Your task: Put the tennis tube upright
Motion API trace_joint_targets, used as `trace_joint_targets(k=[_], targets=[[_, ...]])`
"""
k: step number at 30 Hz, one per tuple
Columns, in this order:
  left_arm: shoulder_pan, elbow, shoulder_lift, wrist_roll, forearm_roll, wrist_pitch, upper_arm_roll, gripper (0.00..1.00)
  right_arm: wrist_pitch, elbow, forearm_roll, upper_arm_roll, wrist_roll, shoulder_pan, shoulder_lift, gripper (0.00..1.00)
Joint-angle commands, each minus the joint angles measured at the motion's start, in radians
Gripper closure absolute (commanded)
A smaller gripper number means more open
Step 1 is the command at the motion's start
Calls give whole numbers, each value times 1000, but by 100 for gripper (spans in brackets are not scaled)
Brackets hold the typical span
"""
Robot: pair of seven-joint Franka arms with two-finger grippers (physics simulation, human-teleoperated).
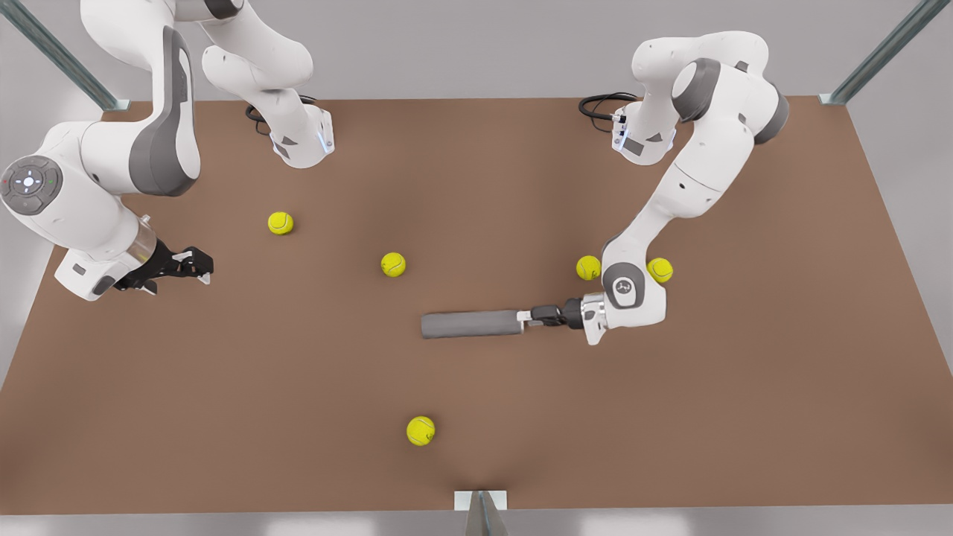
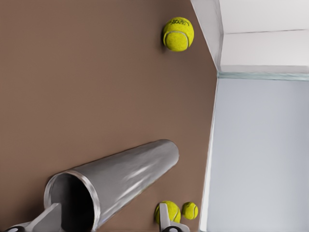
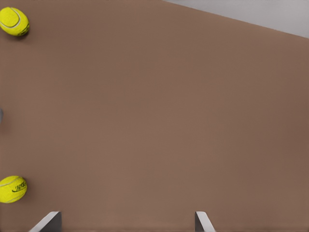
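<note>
The tennis tube point(image 1: 470, 324) lies on its side on the brown table point(image 1: 744, 417), a dark grey cylinder pointing toward the front view's left. Its silvery-rimmed open end faces my left gripper point(image 1: 526, 318), which comes in low from the front view's right. In the left wrist view the tube point(image 2: 125, 176) stretches away from the left gripper point(image 2: 108, 208). That gripper is open, one finger point(image 2: 48, 218) at the tube's mouth and the other out to the side. My right gripper point(image 1: 197, 266) hovers open at the front view's left, far from the tube, with bare table under it point(image 3: 125, 224).
Several yellow tennis balls lie loose on the table: one point(image 1: 393, 264) behind the tube, two point(image 1: 588, 267) point(image 1: 660, 269) beside the left arm, one point(image 1: 421, 430) toward the front edge, one point(image 1: 281, 222) near the right gripper. Both arm bases stand at the back.
</note>
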Motion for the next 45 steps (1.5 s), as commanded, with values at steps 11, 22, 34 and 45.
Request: trace_joint_targets(k=[11, 22, 34, 45], targets=[[-34, 11, 17, 2, -77, 8, 0, 4, -7, 3, 0, 0, 0, -2, 0, 0], [-66, 31, 46, 48, -161, 28, 0, 4, -8, 5, 2, 0, 0, 0, 0, 0], [-72, 29, 42, 52, -187, 35, -6, 4, -8, 5, 0, 0, 0, 0, -2, 0], [-62, 29, 40, 51, -218, 25, -9, 4, -13, 0, 0, 0, -2, -14, -2, 0]])
